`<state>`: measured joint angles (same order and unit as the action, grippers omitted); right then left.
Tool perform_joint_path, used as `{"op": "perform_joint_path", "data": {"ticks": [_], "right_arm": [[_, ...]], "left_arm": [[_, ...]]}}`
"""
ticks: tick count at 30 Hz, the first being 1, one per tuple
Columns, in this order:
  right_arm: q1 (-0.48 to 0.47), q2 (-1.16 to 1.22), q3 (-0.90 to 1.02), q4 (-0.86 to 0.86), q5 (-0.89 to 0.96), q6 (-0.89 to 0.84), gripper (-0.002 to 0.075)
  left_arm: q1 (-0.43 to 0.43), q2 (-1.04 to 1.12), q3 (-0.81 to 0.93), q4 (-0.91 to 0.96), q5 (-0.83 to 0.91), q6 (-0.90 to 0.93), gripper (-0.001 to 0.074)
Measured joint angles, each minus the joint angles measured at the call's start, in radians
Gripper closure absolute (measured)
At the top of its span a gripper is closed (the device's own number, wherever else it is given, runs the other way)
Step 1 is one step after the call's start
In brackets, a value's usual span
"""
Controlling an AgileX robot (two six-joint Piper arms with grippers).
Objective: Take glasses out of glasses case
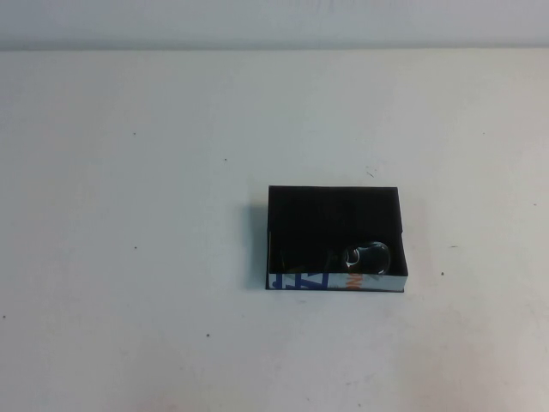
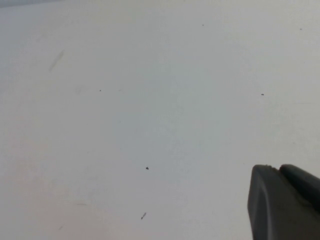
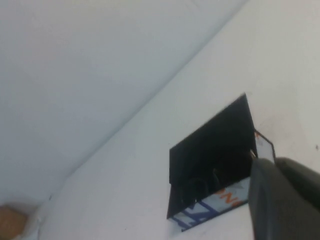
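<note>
White table point(image 1: 154, 257) is filling most of what I am seeing from the high view, with the glasses case point(image 1: 334, 236) sitting on it right of centre, its white lettered wall facing me. I am making out the glasses point(image 1: 364, 257) lying inside, against that wall at the case's right end. My left gripper point(image 2: 285, 202) is hanging over bare table, and my right gripper point(image 3: 285, 200) is hovering well away from the case; I cannot tell how wide either one is standing.
</note>
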<state>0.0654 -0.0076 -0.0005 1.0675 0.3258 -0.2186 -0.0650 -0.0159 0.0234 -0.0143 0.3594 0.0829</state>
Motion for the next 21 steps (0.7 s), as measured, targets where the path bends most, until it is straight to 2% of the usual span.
{"op": "perform_joint_path", "data": {"ticks": [4, 9, 12, 21], "right_arm": [[0.0, 0.095, -0.148, -0.139, 0.013, -0.056, 0.0743], [0.0, 0.386, -0.445, -0.44, 0.114, -0.077, 0.0743], [0.0, 0.587, -0.629, -0.563, 0.225, -0.14, 0.0743], [0.023, 1.121, -1.114, -0.617, 0.626, -0.596, 0.0743]], "left_arm": [[0.0, 0.0, 0.0, 0.0, 0.0, 0.0, 0.0739], [0.0, 0.0, 0.0, 0.0, 0.0, 0.0, 0.0739], [0.0, 0.0, 0.0, 0.0, 0.0, 0.0, 0.0739], [0.0, 0.0, 0.0, 0.0, 0.0, 0.0, 0.0739]]}}
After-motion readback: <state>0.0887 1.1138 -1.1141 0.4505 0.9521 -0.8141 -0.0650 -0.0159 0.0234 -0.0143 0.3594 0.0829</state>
